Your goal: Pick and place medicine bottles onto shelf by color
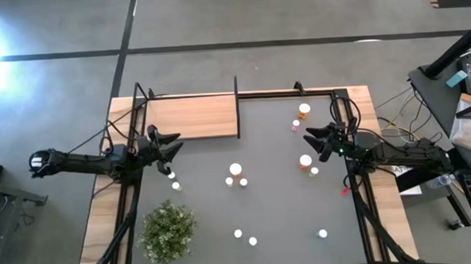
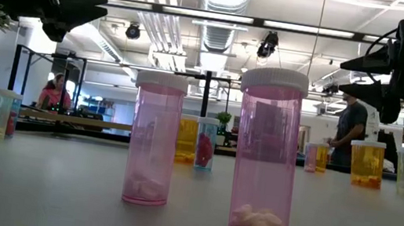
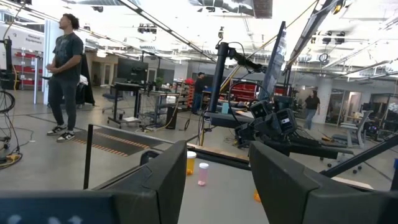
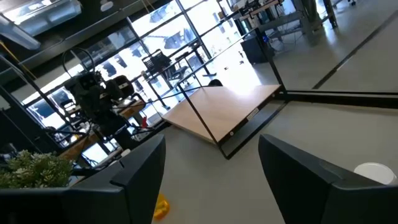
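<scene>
High view – plant point(image 1: 168, 230) near table's point(image 1: 279, 210) front-left corner

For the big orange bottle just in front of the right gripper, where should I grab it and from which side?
Take the large orange bottle by its round body, just under the white cap, coming straight down from above. It appears to stand upright, and a small white-capped bottle sits close beside it, so a side approach risks a knock. The right gripper, open, is nearest.
</scene>
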Available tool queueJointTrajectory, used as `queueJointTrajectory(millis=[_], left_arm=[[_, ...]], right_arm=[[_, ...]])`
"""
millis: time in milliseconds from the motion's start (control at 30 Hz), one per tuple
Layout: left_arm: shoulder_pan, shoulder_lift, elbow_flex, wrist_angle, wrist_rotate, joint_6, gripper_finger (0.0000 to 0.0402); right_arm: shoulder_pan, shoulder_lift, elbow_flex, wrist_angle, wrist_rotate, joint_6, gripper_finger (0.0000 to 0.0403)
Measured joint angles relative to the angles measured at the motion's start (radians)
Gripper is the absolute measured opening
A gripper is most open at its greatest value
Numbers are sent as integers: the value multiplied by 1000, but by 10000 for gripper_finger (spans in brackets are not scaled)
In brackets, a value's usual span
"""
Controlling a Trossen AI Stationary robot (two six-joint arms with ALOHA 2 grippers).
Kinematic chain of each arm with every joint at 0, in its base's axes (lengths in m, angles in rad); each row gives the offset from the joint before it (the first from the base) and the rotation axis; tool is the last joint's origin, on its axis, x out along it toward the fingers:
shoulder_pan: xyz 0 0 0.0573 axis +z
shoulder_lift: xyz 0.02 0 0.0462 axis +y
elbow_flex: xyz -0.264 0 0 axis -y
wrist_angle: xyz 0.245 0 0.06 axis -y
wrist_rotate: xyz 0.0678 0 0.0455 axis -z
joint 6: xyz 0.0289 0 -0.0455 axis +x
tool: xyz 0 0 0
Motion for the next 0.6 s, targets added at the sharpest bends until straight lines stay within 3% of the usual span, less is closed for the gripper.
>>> queueJointTrajectory(millis=[333, 600], left_arm=[[0, 0, 0, 113, 9, 3, 160], [0, -3, 43, 193, -11, 116, 160]], right_arm=[[0, 0, 0, 0, 0, 0, 247], [0, 0, 0, 0, 0, 0, 247]])
